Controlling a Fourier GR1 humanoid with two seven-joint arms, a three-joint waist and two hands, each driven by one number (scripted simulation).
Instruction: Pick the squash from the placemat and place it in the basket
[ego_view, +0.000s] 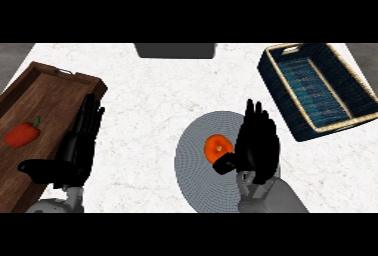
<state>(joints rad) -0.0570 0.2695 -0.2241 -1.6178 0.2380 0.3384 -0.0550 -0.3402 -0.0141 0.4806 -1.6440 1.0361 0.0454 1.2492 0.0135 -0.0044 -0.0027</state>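
- The white marbled tabletop (155, 110) carries everything.
- A long wooden tray (44, 95) lies along the left side, running from near to far and angled a little to the right.
- A dark blue basket (314, 90) with a pale woven rim sits at the far right, its long side running near to far. It is well apart from the tray.
- A round grey placemat (207, 192) lies near and right of centre, apart from the basket's near-left corner.
- A dark grey block (175, 50) sits at the far edge, in the middle.
- The left hand (77, 145) lies over the tray's right edge with its fingers straight and released, pointing far. Its thumb is stuck out left over the tray, and it grasps nothing.
- The right hand (257, 147) stands over the right part of the placemat, between the squash and the basket. Its fingers are straight, together, released and pointing far.
- The right hand's thumb (225, 165) is bent left, at the squash's near-right edge. Whether it touches cannot be told.
- A red pepper (22, 134) lies in the tray, its green stem pointing far.
- The squash (215, 147), orange and rounded, rests on the placemat just left of the right palm. It looks slightly longer near-to-far, and which end leads cannot be told.
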